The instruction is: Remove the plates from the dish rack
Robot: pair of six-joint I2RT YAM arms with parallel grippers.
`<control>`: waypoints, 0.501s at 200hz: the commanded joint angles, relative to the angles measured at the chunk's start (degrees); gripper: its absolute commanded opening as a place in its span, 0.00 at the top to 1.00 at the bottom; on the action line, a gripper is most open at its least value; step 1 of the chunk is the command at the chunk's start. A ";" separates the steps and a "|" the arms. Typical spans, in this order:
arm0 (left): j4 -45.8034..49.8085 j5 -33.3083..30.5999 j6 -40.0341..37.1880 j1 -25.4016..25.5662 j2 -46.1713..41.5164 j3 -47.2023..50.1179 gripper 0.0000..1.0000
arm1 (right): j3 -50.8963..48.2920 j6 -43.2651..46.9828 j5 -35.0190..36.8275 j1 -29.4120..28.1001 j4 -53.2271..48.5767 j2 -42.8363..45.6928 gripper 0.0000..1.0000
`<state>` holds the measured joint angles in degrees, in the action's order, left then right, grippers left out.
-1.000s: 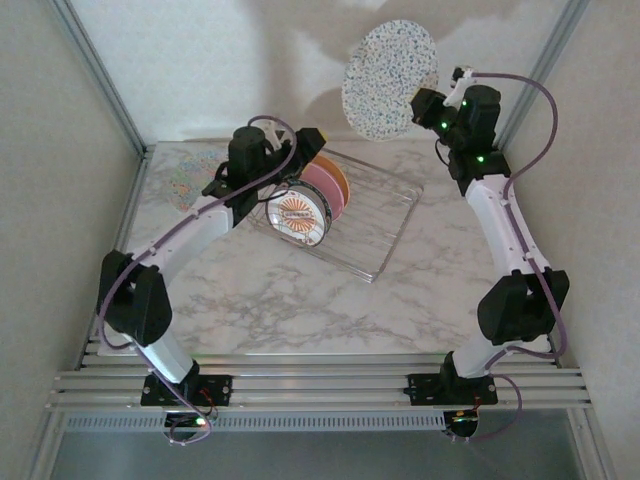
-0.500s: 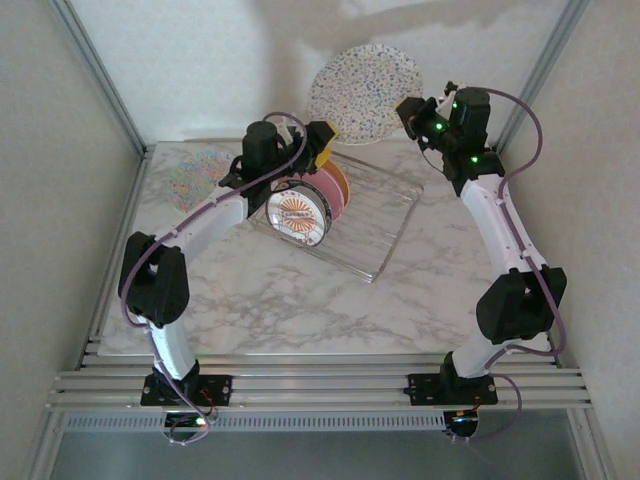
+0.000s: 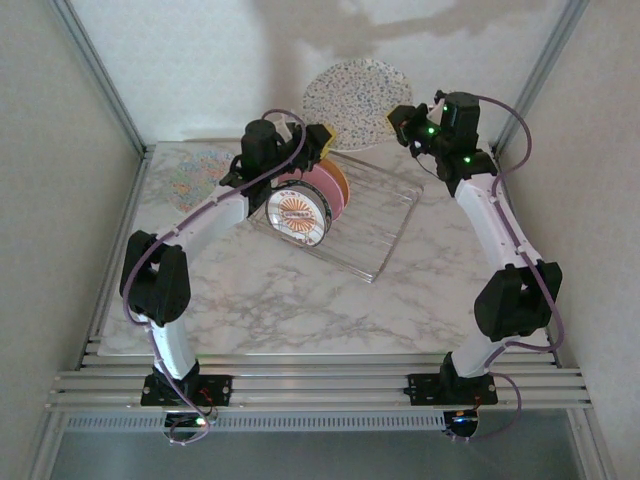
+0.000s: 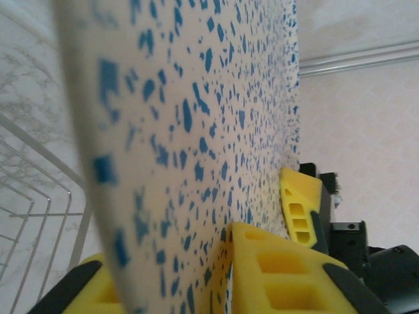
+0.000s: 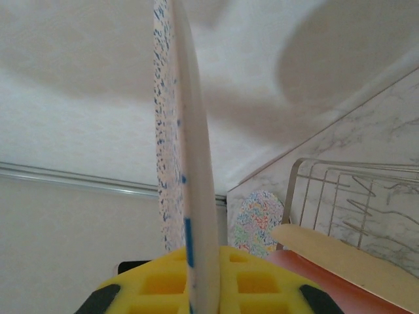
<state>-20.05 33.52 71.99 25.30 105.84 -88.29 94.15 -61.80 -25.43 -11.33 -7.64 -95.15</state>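
Speckled plate [image 3: 358,98] is held on edge in air behind rack [image 3: 345,215].
R rim is pinched by R gripper [image 3: 397,118]; L rim is straddled by L gripper [image 3: 324,138], grip there can't be told.

Open marble table [image 3: 300,310] lies clear at the near side; farther back, the dish rack [image 3: 385,225] with upright plates [image 3: 297,215], a raised speckled plate [image 3: 358,100] and side walls [image 3: 60,200] crowd passage.

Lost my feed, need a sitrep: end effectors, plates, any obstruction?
Right end effector shut on speckled plate, aloft beyond dish rack. Left end effector straddles its rim, clamp unclear. White plate, pink plate, orange plate in rack. Nothing seen blocking.
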 commanded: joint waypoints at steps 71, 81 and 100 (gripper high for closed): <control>-10.58 0.28 5.23 -1.50 -3.78 4.59 1.00 | 2.11 5.88 -2.97 -1.74 -3.57 1.96 0.69; -12.16 0.36 5.83 -2.09 -4.49 5.62 1.00 | 1.88 7.05 -2.16 -1.77 -4.31 2.40 0.56; -15.74 0.41 7.54 -3.40 -6.11 8.42 1.00 | 2.24 9.74 -0.91 -2.02 -6.16 3.02 0.38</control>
<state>-26.22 33.69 79.13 24.03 104.03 -82.13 94.26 -56.82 -26.74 -12.60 -11.22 -94.91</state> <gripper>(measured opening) 0.077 0.547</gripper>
